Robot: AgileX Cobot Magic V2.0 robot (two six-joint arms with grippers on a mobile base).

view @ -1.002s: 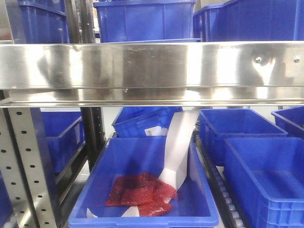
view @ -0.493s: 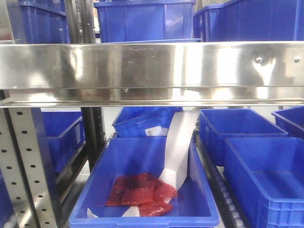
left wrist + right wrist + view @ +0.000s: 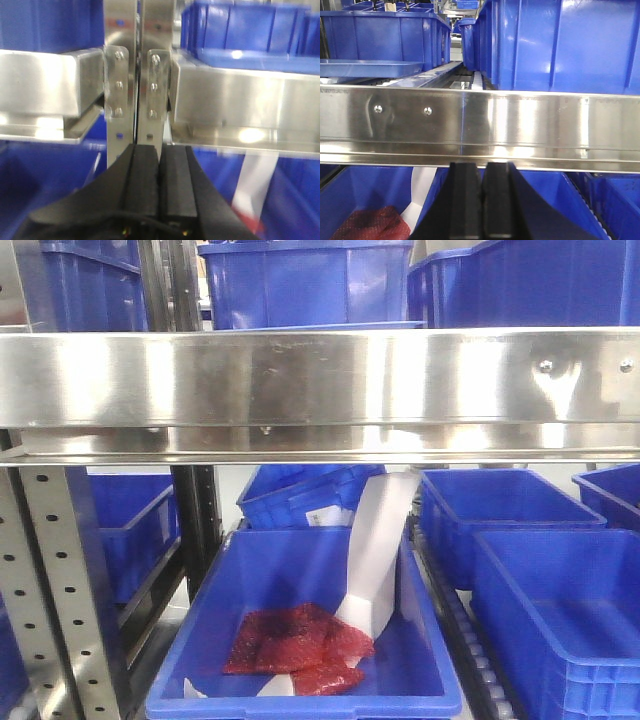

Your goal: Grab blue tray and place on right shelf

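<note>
On right shelf (image 3: pixel 470 122) already — blue tray (image 3: pixel 367 67) lying (upper level); left gripper (image 3: pixel 159 170), right gripper (image 3: pixel 482 195) both pressing together, holding nothing — remaining: only backing off.

Right shelf (image 3: pixel 320 380) seen as shiny brushed steel, blue tray (image 3: pixel 370 68) as glossy plastic, bins (image 3: pixel 300 640) as smooth blue plastic, claws (image 3: pixel 481 200) as matt black rubber.
</note>
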